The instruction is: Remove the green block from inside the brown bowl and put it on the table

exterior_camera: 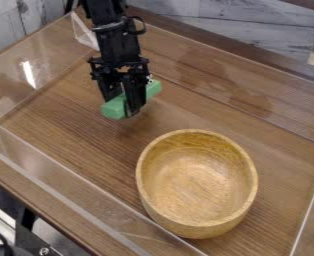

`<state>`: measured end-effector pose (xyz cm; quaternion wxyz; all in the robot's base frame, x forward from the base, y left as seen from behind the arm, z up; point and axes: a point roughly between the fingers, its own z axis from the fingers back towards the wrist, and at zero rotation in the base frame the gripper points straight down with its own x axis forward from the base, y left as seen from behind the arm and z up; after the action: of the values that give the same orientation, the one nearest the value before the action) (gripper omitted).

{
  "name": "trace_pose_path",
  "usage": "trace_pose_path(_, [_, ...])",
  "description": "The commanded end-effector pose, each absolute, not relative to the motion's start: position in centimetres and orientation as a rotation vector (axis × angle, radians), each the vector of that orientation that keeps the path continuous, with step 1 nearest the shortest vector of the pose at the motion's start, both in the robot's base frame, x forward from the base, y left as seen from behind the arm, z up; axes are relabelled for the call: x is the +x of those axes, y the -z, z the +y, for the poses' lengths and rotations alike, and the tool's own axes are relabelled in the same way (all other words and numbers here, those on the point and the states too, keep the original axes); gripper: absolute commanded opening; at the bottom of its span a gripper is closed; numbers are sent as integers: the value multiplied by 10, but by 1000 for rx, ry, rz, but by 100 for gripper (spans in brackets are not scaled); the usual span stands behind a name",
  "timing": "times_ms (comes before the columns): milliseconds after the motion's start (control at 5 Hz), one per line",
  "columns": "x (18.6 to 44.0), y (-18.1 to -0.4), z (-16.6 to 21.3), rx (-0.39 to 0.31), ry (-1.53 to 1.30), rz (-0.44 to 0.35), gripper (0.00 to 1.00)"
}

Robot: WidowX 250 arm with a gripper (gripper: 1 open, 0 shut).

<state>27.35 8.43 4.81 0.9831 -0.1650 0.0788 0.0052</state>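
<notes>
1. One camera only, so there is no second view to share any part of the scene with.
2. It sits high and off the near corner of the counter (253,110), looking down at a slant across the wood grain.
3. It faces towards the far side, where the clear plastic wall (40,45) and a pale wall behind close off the top of the frame.
4. It is fairly near: the counter fills almost the whole frame, cut off at the left and bottom edges.
5. The brown bowl (197,183) lies closest to the lens, lower right; the arm (109,30) comes in from the top left, farther off.
</notes>
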Motion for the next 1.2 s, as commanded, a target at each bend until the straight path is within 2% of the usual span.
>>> trace_pose_path(0, [284,-63,92,-315,-14,107,0])
trace_pose_path(1000, [285,-66,92,-343,-14,135,0])
